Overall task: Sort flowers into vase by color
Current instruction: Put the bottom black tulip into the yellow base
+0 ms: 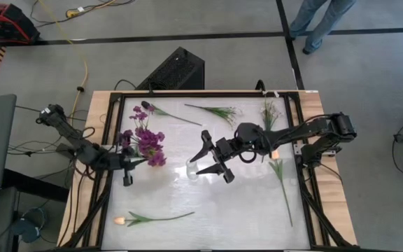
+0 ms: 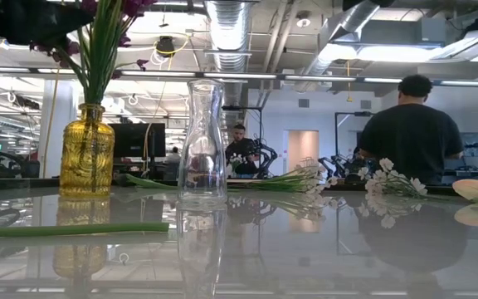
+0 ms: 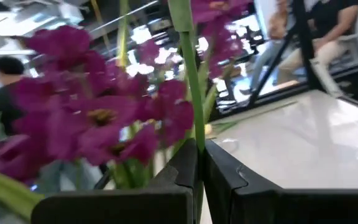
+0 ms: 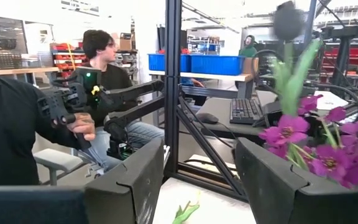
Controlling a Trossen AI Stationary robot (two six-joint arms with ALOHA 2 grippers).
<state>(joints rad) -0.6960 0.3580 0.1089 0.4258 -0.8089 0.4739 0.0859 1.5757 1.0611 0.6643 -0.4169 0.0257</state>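
A yellow vase (image 2: pixel 87 154) holds purple blossom clusters (image 1: pixel 147 143) on green stems. My left gripper (image 1: pixel 140 162) is next to those blossoms, shut on a green stem; in the low view it is the dark shape (image 2: pixel 23 21) above the vase. An empty clear glass vase (image 1: pixel 191 170) stands mid-table. My right gripper (image 1: pixel 207 158) hovers open just right of the glass vase, touching nothing. A dark purple bud (image 4: pixel 289 18) rises on a stem above the blossoms. More flowers lie flat on the table: a purple one (image 1: pixel 159 112), white sprigs (image 1: pixel 217 110) and two tulips (image 1: pixel 152 218). My left gripper pinches a thin green stem (image 3: pixel 194 124) between its two fingers (image 3: pixel 179 168). The fingers come roughly level from the table's left and lie across the stem. The stem stands upright and runs on above the fingers; its lower part is hidden behind them.
A second white sprig (image 1: pixel 270 112) and a tulip (image 1: pixel 280 168) lie near the table's right edge. A black frame (image 1: pixel 306 140) borders the white table top (image 1: pixel 208 203). Cables and a black box (image 1: pixel 177 68) lie on the floor. People show in the room beyond.
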